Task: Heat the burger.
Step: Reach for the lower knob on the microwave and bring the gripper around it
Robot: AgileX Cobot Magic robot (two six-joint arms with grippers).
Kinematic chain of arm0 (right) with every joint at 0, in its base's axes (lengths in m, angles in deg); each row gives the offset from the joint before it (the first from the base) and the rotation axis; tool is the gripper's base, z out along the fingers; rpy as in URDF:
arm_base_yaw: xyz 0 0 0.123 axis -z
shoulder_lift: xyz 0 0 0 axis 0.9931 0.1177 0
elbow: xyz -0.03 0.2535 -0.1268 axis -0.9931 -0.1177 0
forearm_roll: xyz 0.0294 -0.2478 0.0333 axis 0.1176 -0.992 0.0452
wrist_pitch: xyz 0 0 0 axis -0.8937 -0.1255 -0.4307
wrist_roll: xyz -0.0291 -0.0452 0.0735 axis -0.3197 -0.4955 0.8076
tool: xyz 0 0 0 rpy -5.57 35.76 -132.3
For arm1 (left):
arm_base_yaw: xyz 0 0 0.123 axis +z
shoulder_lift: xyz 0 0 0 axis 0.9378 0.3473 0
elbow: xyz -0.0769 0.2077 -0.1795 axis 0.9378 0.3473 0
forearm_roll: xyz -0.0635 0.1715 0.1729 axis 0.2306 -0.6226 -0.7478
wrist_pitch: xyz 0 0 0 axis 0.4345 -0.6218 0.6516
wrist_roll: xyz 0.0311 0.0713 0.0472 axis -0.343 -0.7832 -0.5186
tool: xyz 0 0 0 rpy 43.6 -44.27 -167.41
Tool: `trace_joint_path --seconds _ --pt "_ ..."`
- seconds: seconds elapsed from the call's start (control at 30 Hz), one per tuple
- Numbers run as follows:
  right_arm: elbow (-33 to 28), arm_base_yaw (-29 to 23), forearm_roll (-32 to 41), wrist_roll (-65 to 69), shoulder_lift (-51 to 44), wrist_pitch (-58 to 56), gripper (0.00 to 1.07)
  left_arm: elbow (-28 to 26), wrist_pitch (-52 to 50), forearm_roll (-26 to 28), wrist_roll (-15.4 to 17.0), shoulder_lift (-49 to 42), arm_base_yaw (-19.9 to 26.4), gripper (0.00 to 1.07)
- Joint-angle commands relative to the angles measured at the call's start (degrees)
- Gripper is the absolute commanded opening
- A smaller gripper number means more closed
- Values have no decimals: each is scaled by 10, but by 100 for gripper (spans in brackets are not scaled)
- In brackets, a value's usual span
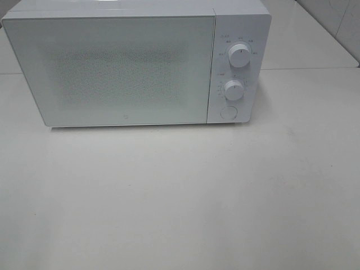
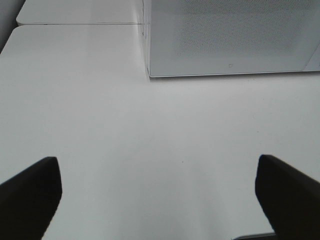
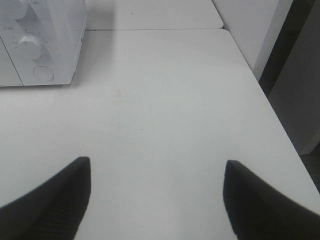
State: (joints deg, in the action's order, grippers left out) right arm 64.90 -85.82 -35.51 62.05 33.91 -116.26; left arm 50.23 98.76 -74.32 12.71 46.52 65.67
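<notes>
Near, left gripper (image 2: 156,170) and right gripper (image 3: 156,167) hover with dark fingers wide apart, holding nothing, over smooth matte white table (image 1: 180,197); far, boxy white microwave (image 1: 243,22), speckled door (image 1: 112,73) closed, round knobs (image 1: 239,56) on the right arm's side; burger in no view, bearing from fingers cannot be told

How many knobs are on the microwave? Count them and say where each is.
2. The upper knob sits high on the right of the microwave's front; the lower knob is just below it, above a round button. None appears hidden.
</notes>
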Motion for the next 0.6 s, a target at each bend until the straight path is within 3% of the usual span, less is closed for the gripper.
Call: trace_joint_path --seconds 0.03,0.6 --pt "0 0 0 -5 -15 5 72 0 -2 3 -2 -13 2 98" --pt "19 0 5 -5 3 68 75 0 -2 3 -2 -13 2 98"
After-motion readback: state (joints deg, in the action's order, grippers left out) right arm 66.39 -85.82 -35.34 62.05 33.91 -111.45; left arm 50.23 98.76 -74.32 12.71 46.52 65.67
